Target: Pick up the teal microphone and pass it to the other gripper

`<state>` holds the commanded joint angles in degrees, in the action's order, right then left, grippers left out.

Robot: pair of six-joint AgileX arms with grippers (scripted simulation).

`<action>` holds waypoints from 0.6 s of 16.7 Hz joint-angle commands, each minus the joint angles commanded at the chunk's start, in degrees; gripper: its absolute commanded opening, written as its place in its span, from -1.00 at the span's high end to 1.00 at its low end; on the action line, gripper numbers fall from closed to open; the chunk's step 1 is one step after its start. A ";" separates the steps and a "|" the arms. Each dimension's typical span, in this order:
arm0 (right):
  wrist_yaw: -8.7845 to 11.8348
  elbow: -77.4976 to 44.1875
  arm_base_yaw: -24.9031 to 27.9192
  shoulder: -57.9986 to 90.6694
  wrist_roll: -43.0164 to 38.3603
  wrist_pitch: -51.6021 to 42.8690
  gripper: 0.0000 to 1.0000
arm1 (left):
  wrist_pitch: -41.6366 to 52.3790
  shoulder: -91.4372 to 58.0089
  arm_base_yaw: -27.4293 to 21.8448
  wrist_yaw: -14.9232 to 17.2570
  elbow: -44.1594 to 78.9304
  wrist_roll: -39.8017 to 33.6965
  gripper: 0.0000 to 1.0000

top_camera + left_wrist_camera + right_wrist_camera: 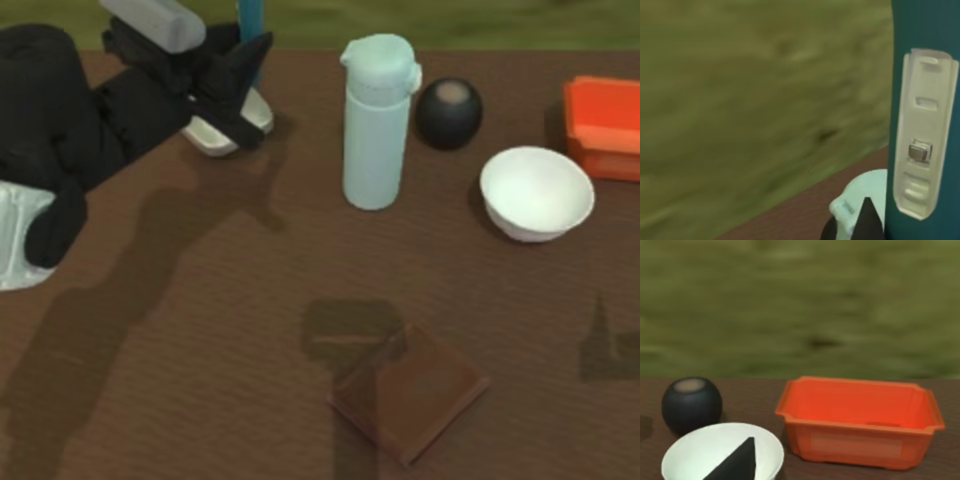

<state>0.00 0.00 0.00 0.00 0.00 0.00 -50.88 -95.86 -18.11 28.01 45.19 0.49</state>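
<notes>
Close against the left wrist camera stands the teal microphone (pixel 922 125), its handle upright with the white switch strip facing the lens. From above, the left gripper (pixel 240 75) sits at the tabletop's (pixel 200 330) far left edge, fingers closed around that handle, above a small white dish (pixel 232 125). Right of it stand a pale bottle (pixel 376 120), black ball (pixel 449 112), white bowl (pixel 537 193) and orange bin (pixel 603 128). One right finger (pixel 735 462) shows; I cannot tell its opening.

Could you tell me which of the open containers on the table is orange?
The orange tub at the table's far right edge; it is rectangular with straight walls. The other open container beside it is a round white bowl.
</notes>
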 joint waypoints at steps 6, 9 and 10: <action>0.00 0.00 0.00 0.00 0.00 0.00 -1.00 | -4.12 3.35 -12.07 -13.11 -3.11 -3.35 1.00; 0.00 0.00 0.00 0.00 0.00 0.00 -1.00 | -5.79 4.93 -17.08 -18.48 -4.38 -4.76 1.00; 0.00 0.00 0.00 0.00 0.00 0.00 -1.00 | -6.04 5.16 -17.71 -19.11 -4.55 -4.95 1.00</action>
<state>0.00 0.00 0.00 0.00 0.00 0.00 -56.92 -90.70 -35.82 8.89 40.64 -4.46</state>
